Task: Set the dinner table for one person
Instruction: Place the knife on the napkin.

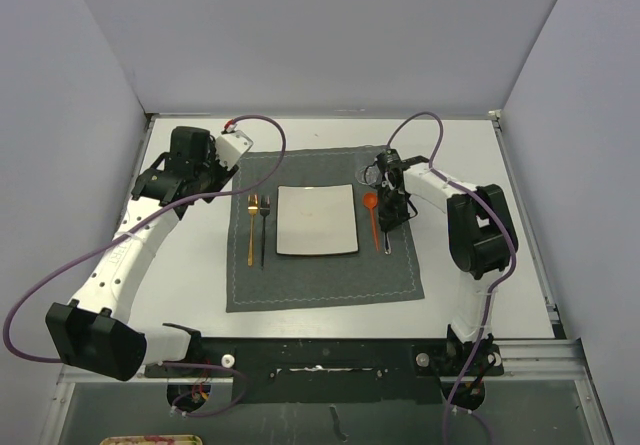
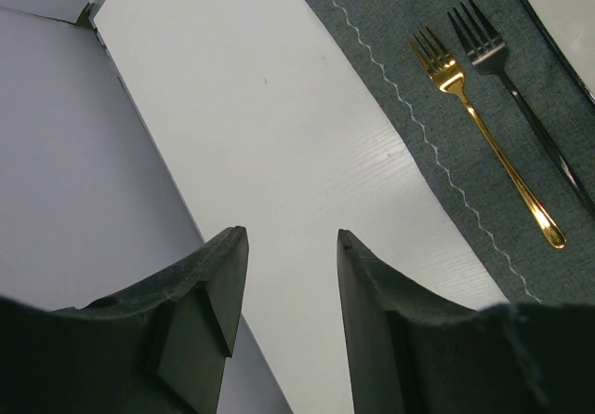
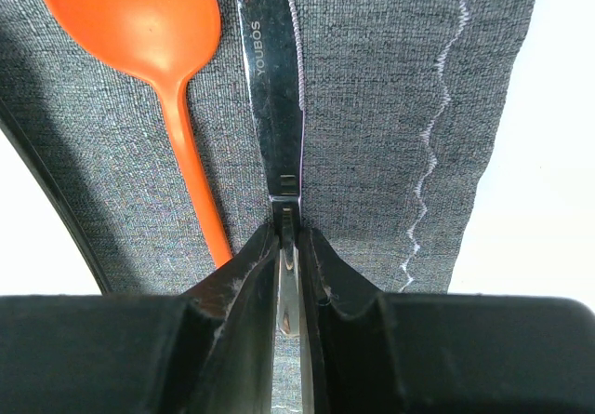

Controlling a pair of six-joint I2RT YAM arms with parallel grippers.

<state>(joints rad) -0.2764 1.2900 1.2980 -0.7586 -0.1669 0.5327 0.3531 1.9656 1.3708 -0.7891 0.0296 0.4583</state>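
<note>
The dinner table (image 1: 330, 135) carries a dark grey placemat (image 1: 320, 280) with a square off-white plate (image 1: 317, 220) in its middle. Left of the plate lie a gold fork (image 1: 251, 227) and a black fork (image 1: 265, 227). An orange spoon (image 1: 373, 215) lies to the plate's right. Beside it is a steel knife (image 3: 274, 88), flat on the mat, with my right gripper (image 3: 290, 233) shut on its handle. My left gripper (image 2: 290, 237) hangs open and empty over bare table (image 2: 279, 135), left of the mat's edge and the gold fork (image 2: 483, 130).
Grey walls close in the table on the left, back and right. The left arm (image 1: 130, 255) stretches along the table's left side. The right arm (image 1: 480, 235) stands at the mat's right edge. A cable loops over the back of the mat.
</note>
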